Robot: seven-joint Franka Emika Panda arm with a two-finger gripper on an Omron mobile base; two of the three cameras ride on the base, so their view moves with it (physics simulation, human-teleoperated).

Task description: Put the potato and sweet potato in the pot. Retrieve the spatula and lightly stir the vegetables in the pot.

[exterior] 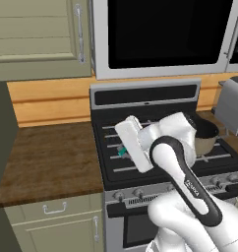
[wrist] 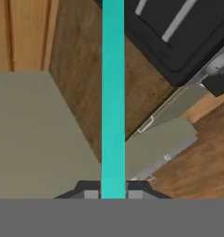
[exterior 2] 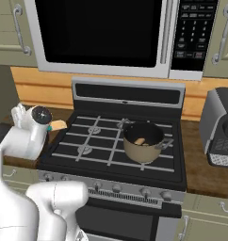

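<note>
Holding the teal spatula (wrist: pixel 113 92) tight by its handle, the pincer (wrist: pixel 113 193) hangs left of the stove (exterior 2: pixel 116 141), well apart from the pot (exterior 2: pixel 143 141), so I think a fast swing could bump the pot's rim.

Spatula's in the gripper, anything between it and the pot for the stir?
Nothing visible. The gripper is clamped on the spatula left of the stove; only open burner grates lie before the uncovered pot holding the sweet potato.

Both base views facing stove (exterior: pixel 155 147), flanking.
</note>
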